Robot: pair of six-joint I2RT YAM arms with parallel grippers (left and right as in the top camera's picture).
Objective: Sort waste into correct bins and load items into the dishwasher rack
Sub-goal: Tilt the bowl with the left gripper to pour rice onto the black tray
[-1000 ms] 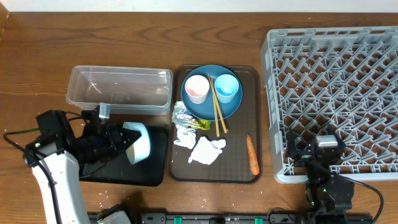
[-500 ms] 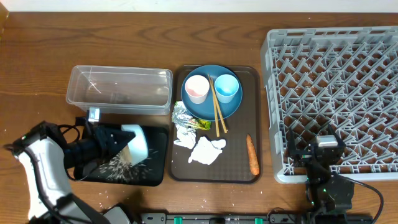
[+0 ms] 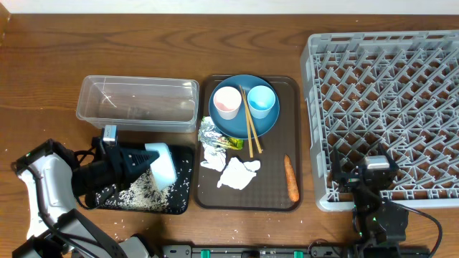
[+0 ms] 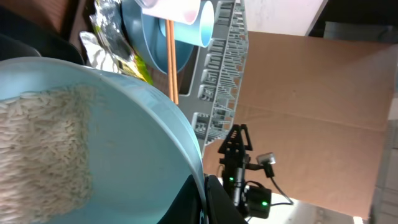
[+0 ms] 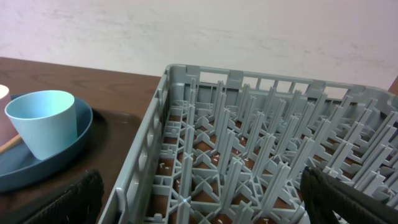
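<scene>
Left arm lay low along the front-left table edge with wrist rolled. Left gripper (image 3: 136,161) was clamped on the light-blue bowl (image 3: 163,163), which was tipped sideways over the black tray (image 3: 183,159). Rice grains (image 3: 143,190) were scattered in the tray. Right gripper (image 5: 199,196) sat at the dishwasher rack (image 3: 387,93) front edge, jaws wide apart and empty.

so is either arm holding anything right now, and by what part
The left gripper is shut on the rim of the bowl, which is tipped over the black tray. The right gripper is open and holds nothing.
</scene>
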